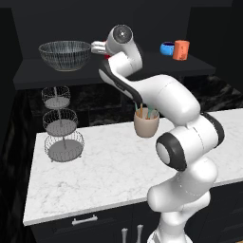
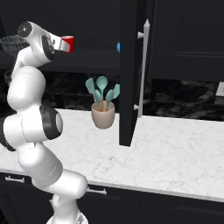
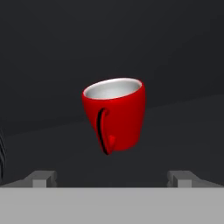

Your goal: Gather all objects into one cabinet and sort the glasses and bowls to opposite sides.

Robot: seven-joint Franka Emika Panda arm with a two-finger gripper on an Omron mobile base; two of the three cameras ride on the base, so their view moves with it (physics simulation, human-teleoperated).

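Claw released, jaws spread wide: the glossy red cup stands dead ahead on the black cabinet's shelf, tilted, unheld.

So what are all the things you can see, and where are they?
Cup: one, red, on the cabinet shelf ahead of the gripper.
Big bowl: one, grey striped, left on the shelf.
Small bowl: one, blue, right on the shelf.
Mug: one, orange, beside the small bowl.
Spoon pot: one, beige with teal spoons, on the counter.
Basket stand: one, wire, left on the counter.
Cabinet door: one, black, open.
Gripper: one, open, facing the cup.
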